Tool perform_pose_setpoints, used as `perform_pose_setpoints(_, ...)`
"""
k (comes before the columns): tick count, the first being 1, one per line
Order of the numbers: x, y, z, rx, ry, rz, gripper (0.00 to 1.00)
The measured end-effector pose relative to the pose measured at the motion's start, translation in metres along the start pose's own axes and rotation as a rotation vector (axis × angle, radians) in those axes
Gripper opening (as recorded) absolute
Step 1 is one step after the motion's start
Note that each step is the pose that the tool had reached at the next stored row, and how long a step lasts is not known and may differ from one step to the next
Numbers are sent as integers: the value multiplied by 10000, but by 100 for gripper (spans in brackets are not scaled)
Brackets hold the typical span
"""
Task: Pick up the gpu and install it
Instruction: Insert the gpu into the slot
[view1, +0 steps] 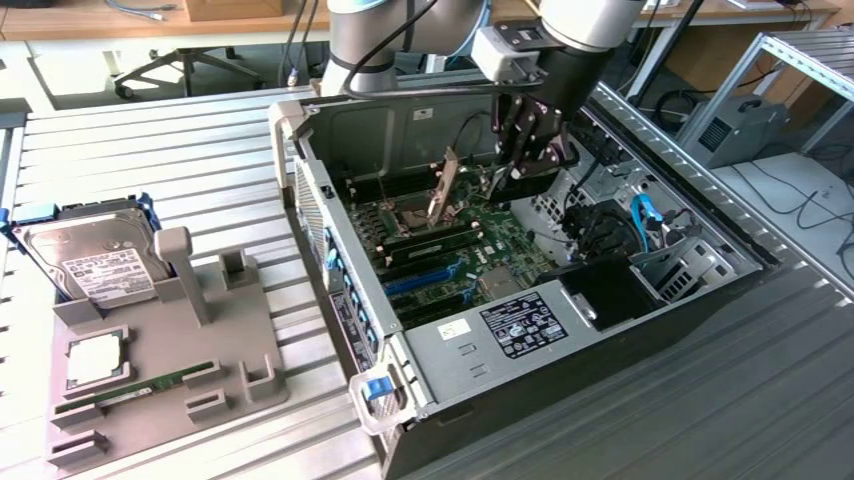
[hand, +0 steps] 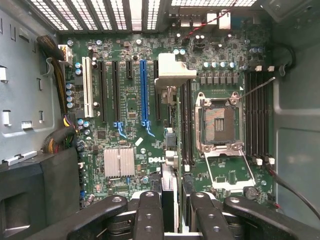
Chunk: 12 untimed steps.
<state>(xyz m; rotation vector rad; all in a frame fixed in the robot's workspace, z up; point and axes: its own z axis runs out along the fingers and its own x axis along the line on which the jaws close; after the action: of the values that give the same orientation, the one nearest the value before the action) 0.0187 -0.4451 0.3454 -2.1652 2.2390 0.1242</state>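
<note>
The gpu (hand: 169, 182) is seen edge-on as a thin dark card running away from my fingers (hand: 149, 215), with its pale metal end bracket (hand: 172, 72) at the far end. My gripper (hand: 170, 202) is shut on it. The card hangs over the green motherboard (hand: 125, 135), between the long blue slot (hand: 144, 85) and the open processor socket (hand: 220, 125). In the exterior view my gripper (view1: 525, 168) reaches down into the open computer case (view1: 400, 130) at its far end, with the dark gpu (view1: 518, 185) under the fingers, above the board.
A grey fixture (view1: 174, 370) at the exterior view's left carries a silver hard drive (view1: 87, 265), a green memory stick (view1: 140, 385) and a small square chip (view1: 96, 360). Inside the case are a black box (view1: 607, 290), blue cables (view1: 645, 215) and the case walls close around.
</note>
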Motion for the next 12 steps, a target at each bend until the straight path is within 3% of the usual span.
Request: perform_pose_setpoints(12,13,-2,30,0,0,-1,27)
